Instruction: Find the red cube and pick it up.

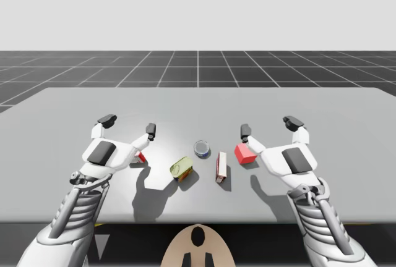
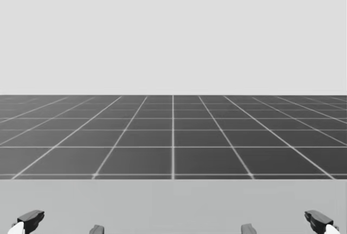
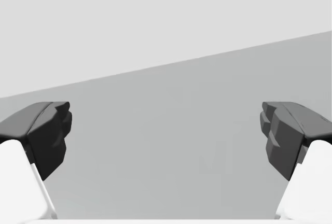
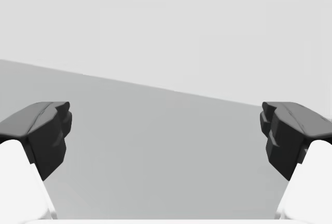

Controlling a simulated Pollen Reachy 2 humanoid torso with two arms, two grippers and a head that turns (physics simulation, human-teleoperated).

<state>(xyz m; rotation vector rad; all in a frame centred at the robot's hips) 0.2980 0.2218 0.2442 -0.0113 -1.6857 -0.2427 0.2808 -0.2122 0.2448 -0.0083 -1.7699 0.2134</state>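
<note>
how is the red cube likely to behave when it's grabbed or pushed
The red cube looks rigid with flat faces, so it should slide rather than roll. It sits flat and squat on the table, so tipping seems unlikely.

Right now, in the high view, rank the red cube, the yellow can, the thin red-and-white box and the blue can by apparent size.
1. The red cube and the yellow can: about alike, so unranked; the can lies nearer the camera.
2. The thin red-and-white box.
3. The blue can, smallest.
</note>
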